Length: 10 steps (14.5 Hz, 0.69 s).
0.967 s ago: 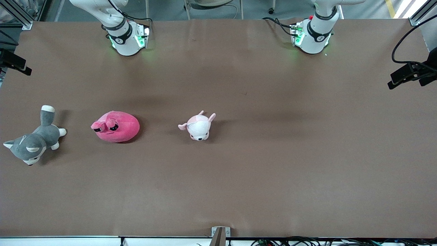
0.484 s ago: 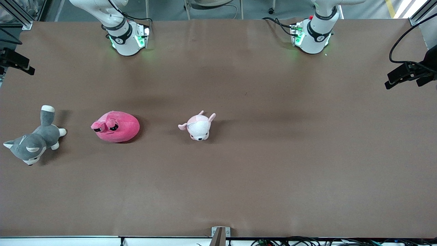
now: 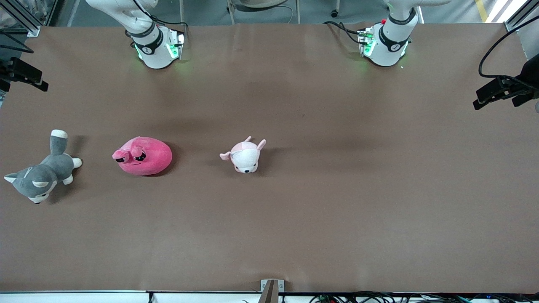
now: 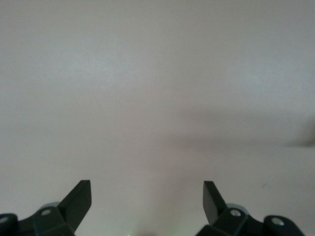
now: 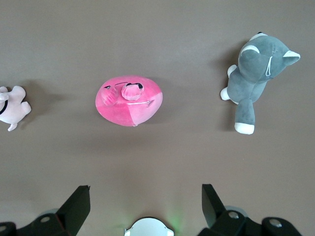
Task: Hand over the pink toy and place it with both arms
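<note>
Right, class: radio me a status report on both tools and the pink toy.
Left tool open, empty. Right tool open, above round hot-pink plush toy. Toy untouched on brown table. Nothing in the way.

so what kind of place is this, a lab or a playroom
Most likely a robotics lab: two white arms bolted to a brown table, camera mounts at its edges, and plush props laid out, the pink toy among them.

A robotics lab — brown-covered table (image 3: pixel 294 210), aluminium frame posts (image 3: pixel 21 17), loose cables (image 3: pixel 379 296).
</note>
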Each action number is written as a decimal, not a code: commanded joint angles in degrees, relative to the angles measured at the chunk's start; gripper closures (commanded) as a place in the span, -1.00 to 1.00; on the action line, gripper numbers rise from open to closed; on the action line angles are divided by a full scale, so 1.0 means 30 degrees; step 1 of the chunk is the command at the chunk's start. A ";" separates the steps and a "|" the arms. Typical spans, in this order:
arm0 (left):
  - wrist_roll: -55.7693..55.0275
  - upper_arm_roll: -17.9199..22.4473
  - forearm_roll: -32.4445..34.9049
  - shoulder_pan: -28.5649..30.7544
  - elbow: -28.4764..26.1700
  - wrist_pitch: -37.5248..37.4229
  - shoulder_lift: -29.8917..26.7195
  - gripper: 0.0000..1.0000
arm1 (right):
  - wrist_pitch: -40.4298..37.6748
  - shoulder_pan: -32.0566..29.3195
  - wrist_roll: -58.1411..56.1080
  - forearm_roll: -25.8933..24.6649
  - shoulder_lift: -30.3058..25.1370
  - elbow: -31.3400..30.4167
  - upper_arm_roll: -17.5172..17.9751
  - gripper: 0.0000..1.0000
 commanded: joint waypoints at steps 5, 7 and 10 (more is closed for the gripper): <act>0.0134 -0.0064 0.0161 0.0009 -0.0311 0.0219 -0.0408 -1.00 | 0.0113 -0.0484 0.0216 0.0105 -0.0896 -0.0710 0.0691 -1.00; 0.0134 -0.0064 0.0131 0.0009 -0.0311 0.0219 -0.0408 -1.00 | 0.0142 -0.0543 0.0187 0.0341 -0.0926 -0.0710 0.0662 -1.00; 0.0134 -0.0064 0.0161 0.0009 -0.0311 0.0219 -0.0408 -1.00 | 0.0200 -0.0484 0.0216 0.0370 -0.0926 -0.0710 0.0545 -1.00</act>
